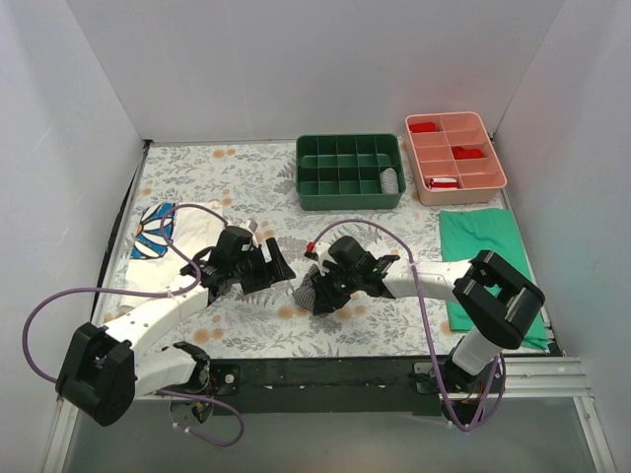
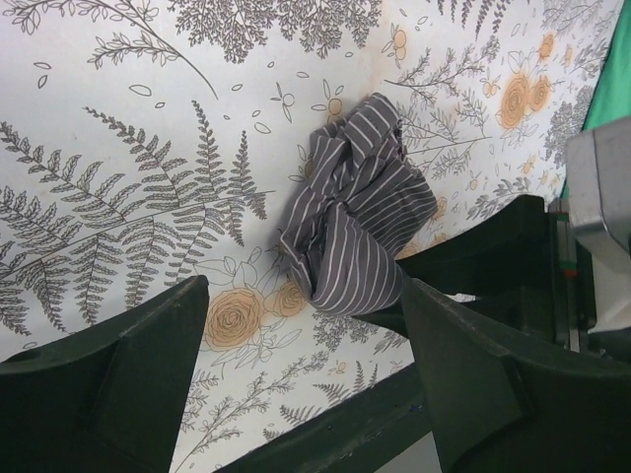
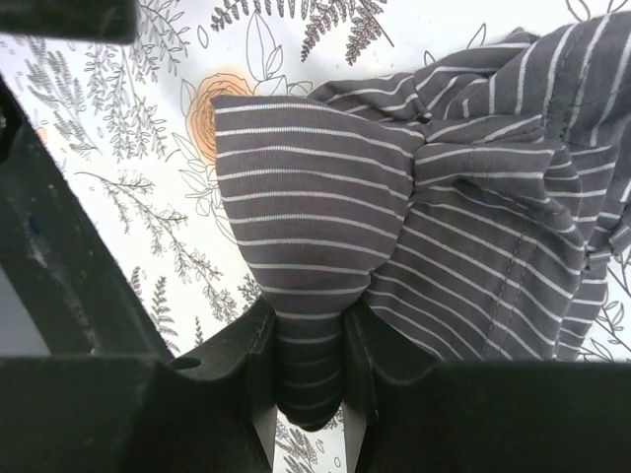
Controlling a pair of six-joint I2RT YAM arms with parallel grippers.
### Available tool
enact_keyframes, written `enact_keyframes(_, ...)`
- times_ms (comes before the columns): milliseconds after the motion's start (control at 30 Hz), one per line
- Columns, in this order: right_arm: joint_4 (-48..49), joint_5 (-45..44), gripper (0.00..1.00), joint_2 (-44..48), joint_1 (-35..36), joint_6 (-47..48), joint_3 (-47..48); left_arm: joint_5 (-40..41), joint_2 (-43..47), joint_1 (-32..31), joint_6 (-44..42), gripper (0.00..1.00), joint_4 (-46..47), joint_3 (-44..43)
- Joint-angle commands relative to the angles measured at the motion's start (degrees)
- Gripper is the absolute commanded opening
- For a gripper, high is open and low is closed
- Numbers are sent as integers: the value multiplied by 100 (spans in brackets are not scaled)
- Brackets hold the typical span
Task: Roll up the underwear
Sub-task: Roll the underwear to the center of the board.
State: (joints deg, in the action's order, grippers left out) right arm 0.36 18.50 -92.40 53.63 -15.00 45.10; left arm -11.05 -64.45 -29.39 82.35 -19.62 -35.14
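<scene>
Overhead, the underwear (image 1: 308, 292) sits bunched near the middle of the table (image 1: 237, 192). From the left wrist, the left gripper (image 2: 306, 291) gapes open just short of the heap, steadying nothing. From the right wrist, the right gripper (image 3: 311, 379) pinches one thick fold, which could slip out and let the bundle unravel.

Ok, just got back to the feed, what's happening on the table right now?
The right end effector is pinched shut on a fold of the striped underwear, which sits as a crumpled bundle on the patterned table, not yet a neat roll. The left end effector is open just beside the bundle, holding nothing. The green cloth and the printed cloth lie off to the sides.
</scene>
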Motion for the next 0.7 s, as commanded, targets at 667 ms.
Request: enact_keyframes(667,377,3045,17,-1157,-1232,-1066,104,-1197,240,12,71,79,2418,1412)
